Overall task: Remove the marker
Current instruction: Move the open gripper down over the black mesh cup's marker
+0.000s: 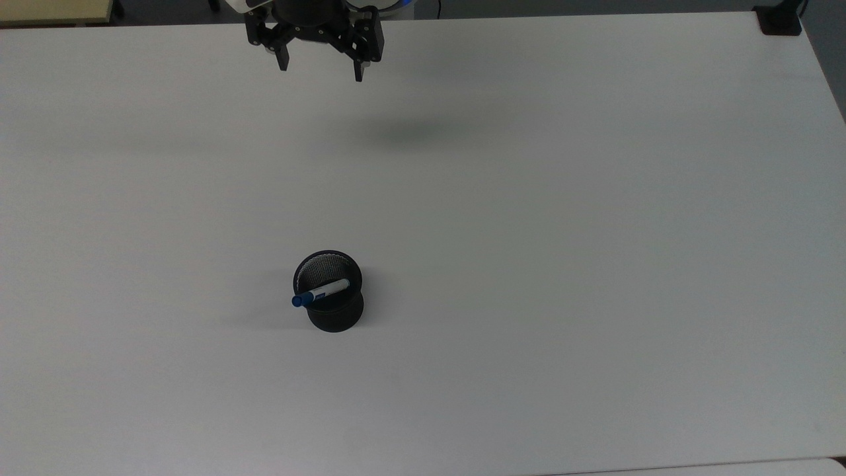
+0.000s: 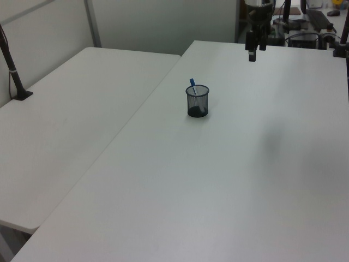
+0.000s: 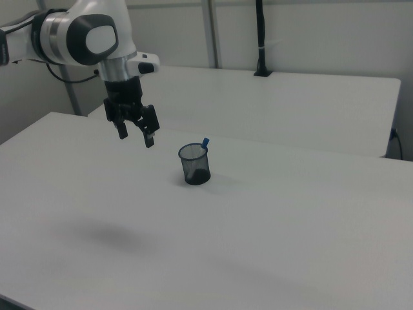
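At top centre of the top view our gripper point(image 1: 321, 73) hangs released, well apart from the marker point(image 1: 322, 292) leaning in the cup point(image 1: 334, 317) at lower centre; we should descend squarely over its blue cap.

No readable text anywhere: the marker point(image 1: 322, 292), well apart from the claw point(image 1: 321, 73), carries a blue label band, but its print can't be made out.

The white-and-grey jointed robot arm point(image 3: 90, 39) is reaching downward, its black two-finger hand point(image 1: 321, 73) hanging in the air with fingers point(image 3: 122, 132) spread apart, holding nothing.
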